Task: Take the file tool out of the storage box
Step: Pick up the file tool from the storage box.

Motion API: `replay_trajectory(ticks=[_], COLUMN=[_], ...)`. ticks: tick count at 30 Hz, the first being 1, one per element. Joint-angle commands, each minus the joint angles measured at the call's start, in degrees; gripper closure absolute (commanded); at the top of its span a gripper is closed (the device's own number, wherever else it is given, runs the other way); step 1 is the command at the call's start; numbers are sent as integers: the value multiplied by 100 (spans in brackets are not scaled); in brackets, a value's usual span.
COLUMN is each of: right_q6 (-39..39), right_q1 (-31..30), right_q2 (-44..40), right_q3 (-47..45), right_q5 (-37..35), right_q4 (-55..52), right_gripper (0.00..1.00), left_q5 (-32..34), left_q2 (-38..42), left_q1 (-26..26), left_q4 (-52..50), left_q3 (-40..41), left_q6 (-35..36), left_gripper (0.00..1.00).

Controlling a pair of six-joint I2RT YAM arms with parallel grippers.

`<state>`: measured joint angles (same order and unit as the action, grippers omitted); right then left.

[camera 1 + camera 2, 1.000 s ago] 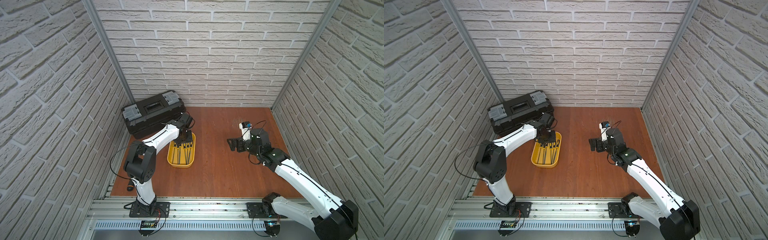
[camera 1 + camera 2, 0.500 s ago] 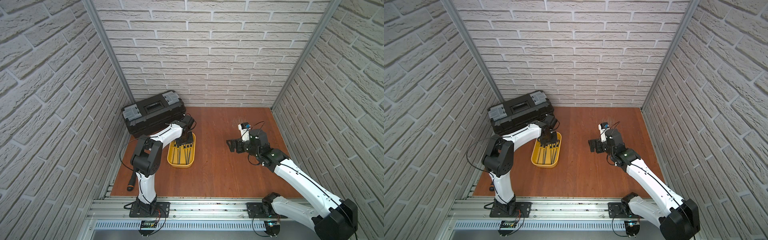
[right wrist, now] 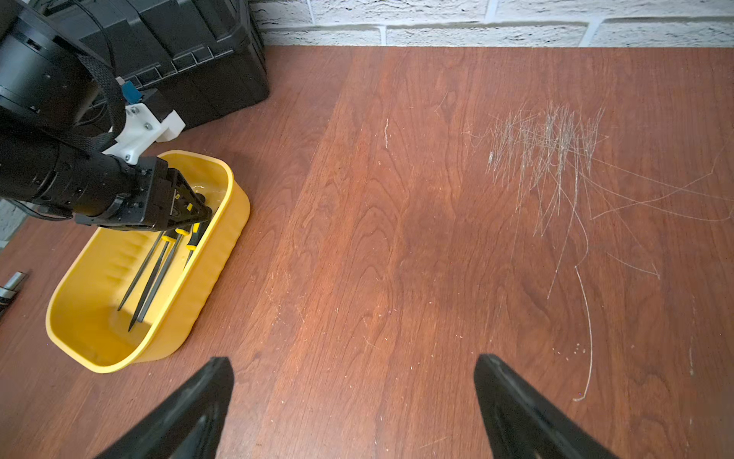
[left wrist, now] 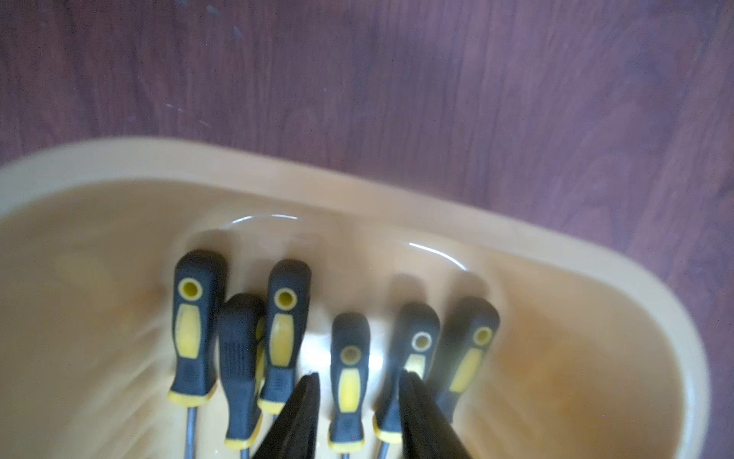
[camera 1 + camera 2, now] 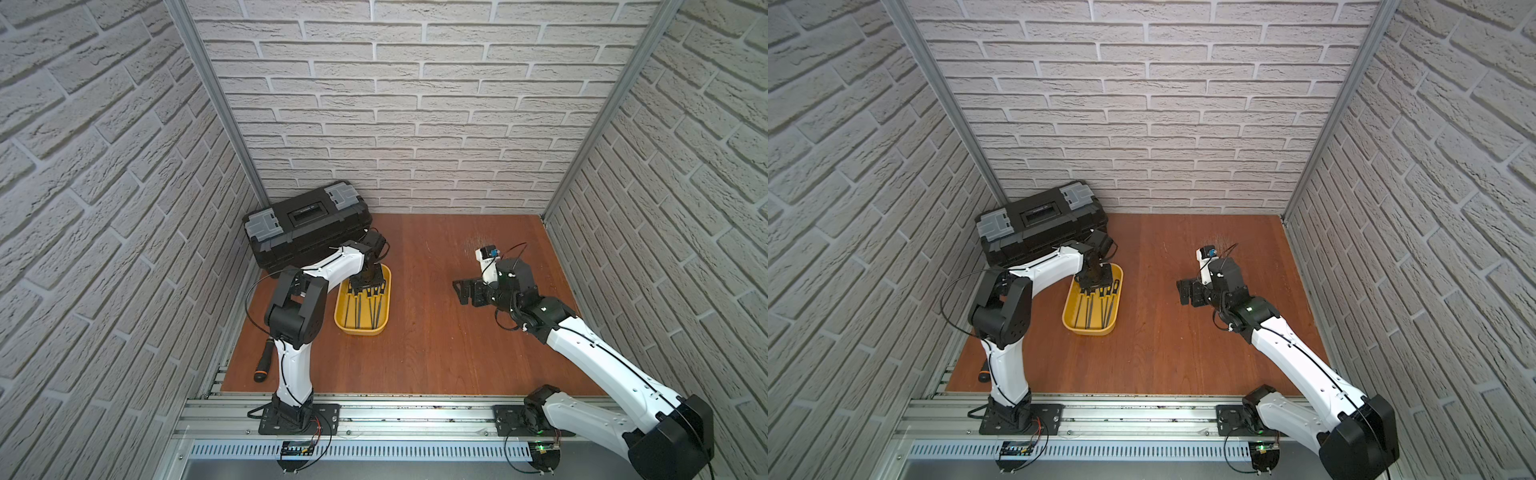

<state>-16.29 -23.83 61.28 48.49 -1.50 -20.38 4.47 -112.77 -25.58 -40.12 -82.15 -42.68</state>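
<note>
The yellow storage box [image 5: 361,330] [image 5: 1088,330] lies beside the black toolbox and holds several file tools with black-and-yellow handles, their points toward the front. My left gripper [image 5: 365,286] [image 5: 1096,284] [image 3: 198,210] reaches down into its far end. In the left wrist view the left gripper [image 4: 359,375] is open, its fingers on either side of one file tool's handle [image 4: 350,393] with a narrow gap on each side. My right gripper [image 5: 459,291] [image 3: 355,359] hovers open over bare wood right of the box, holding nothing.
A black toolbox [image 5: 307,224] with grey latches stands at the back left, close behind the box. A black tool with an orange band [image 5: 264,361] lies at the front left by the left arm's base. Brick walls close in three sides.
The left arm's elbow has swung a little to the right while its gripper came down into the box's far end. The right arm has hardly moved.
</note>
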Motion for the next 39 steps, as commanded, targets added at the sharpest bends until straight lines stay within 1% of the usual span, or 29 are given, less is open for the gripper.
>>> replay_trajectory(ticks=[1,14,19,23,26,27,30,32,36,39], right_q6=[2,-80,-98,-120,-112,-111,-188,-270,-505,-677], right_q1=[-51,-51,-51,-57,-59,-60,-60,-68,-167,-258], right_q2=[25,-13,-90,-109,-116,-108,26,182,379,546], right_q3=[82,-65,-160,-225,-202,-172,-15,109,207,389], right_q5=[-58,-173,-193,-143,4,85,348,690,1283,1550], right_q4=[44,122,148,169,142,116,-21,-76,149,240], right_gripper=[1,1,1,1,1,1,0,2,5,10], left_q5=[45,46,37,-32,-69,-54,2,-133,-409,-643], left_q2=[-168,-451,-526,-443,-254,-170,176,425,1002,1451], left_q1=[84,133,125,123,121,123,136,187,234,255], left_q4=[123,232,292,401,517,522,516,505,603,753], left_q3=[-91,-145,-103,-44,55,78,176,240,413,570], left_q6=[22,136,152,189,252,289,380,425,522,576], left_gripper=[62,68,75,79,87,88,88,86,83,83])
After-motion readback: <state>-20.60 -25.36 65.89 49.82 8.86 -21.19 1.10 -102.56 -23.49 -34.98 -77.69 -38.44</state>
